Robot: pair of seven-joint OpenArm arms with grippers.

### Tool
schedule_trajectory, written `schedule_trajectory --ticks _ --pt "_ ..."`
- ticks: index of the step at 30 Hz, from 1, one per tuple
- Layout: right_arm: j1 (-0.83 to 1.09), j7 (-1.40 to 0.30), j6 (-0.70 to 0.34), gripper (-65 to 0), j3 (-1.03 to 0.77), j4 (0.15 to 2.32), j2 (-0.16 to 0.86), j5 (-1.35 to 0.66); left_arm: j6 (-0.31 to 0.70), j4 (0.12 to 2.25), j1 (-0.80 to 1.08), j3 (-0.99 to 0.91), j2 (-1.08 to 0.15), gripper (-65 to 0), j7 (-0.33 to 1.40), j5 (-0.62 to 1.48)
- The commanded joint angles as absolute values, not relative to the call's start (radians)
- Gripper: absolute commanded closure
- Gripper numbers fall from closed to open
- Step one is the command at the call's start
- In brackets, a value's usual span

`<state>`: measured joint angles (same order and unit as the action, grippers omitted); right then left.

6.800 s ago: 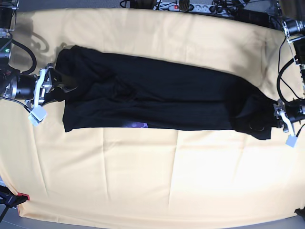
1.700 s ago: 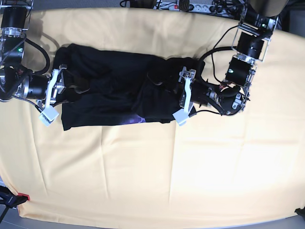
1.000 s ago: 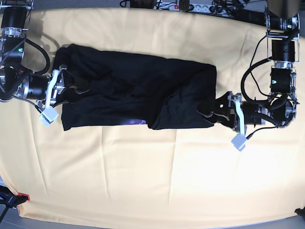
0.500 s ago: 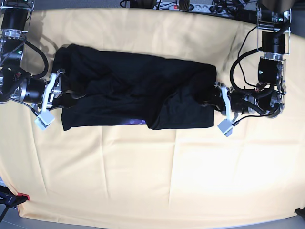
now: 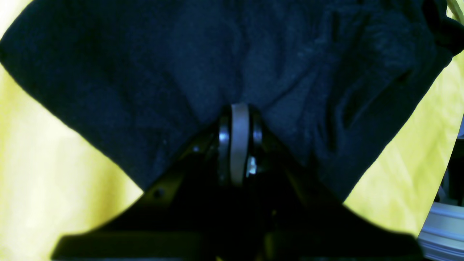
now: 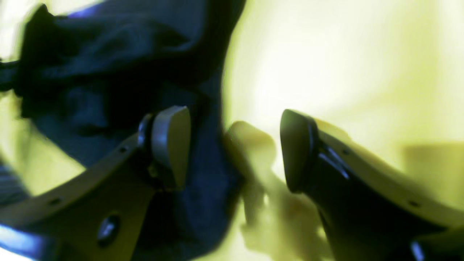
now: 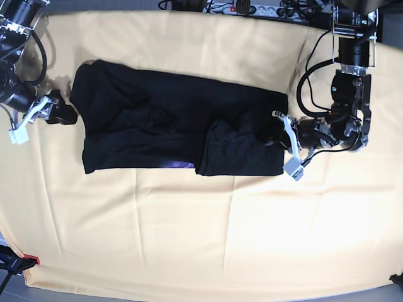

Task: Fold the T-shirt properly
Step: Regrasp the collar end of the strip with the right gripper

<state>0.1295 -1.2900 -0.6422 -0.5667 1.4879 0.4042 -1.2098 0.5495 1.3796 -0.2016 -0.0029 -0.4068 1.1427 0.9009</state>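
Observation:
The black T-shirt [image 7: 151,119] lies in a long band across the yellow-covered table [image 7: 201,239], its right end folded back over itself. A sliver of purple print [image 7: 182,165] shows at its front edge. My left gripper [image 7: 274,133] is at the shirt's right edge. In the left wrist view it [image 5: 239,108] is shut on black cloth [image 5: 145,72]. My right gripper [image 7: 63,115] sits just off the shirt's left edge. In the right wrist view it [image 6: 233,145] is open, one finger [image 6: 170,145] over the cloth [image 6: 108,72], the other over the bare table cover.
A power strip and cables [image 7: 239,7] lie along the table's back edge. A small red object [image 7: 31,259] sits at the front left corner. The left arm's body and cables [image 7: 346,94] stand over the table's right side.
My right gripper, already open above the shirt's left part, has drawn back to the left. My left gripper has edged left, still holding the shirt's right edge.

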Motion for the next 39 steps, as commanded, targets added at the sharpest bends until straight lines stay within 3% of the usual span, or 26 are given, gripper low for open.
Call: schedule_trajectory --ticks 1,9,17,29,31,34,35,39 --pt "0.109 -1.284 -0.658 -41.1 -0.575 1.480 0.412 -1.262 0.534 1.384 -0.205 -0.009 -0.421 0.0 1.171 0.851" --pt "0.075 -1.358 -0.698 -41.2 -0.579 1.347 0.294 -1.445 0.535 1.384 -0.185 -0.009 -0.421 0.0 1.175 0.872" --pt "0.072 -1.354 -0.698 -41.1 -0.574 1.313 0.199 -1.468 0.534 1.385 -0.180 -0.009 -0.421 0.0 1.175 0.873" --pt "0.010 -1.355 -0.698 -39.8 -0.508 1.313 0.139 -1.463 0.535 1.384 -0.180 -0.009 -0.421 0.0 1.186 0.925" --pt "0.002 -1.355 -0.698 -31.2 -0.508 1.314 0.139 -1.435 0.535 1.385 -0.180 -0.009 -0.421 0.0 1.186 0.925" --pt "-0.002 -1.356 -0.698 -3.1 -0.512 1.314 0.139 -1.433 0.538 1.386 -0.181 -0.009 -0.421 0.0 1.185 0.934" --pt "-0.004 -1.359 -0.698 0.0 -0.512 1.314 0.139 -1.432 0.538 1.386 -0.183 -0.010 -0.421 0.0 1.186 0.947" --pt "-0.028 -1.396 -0.698 0.0 -0.512 1.322 0.140 -1.432 0.537 1.386 -0.192 -0.010 -0.441 0.0 1.186 1.037"
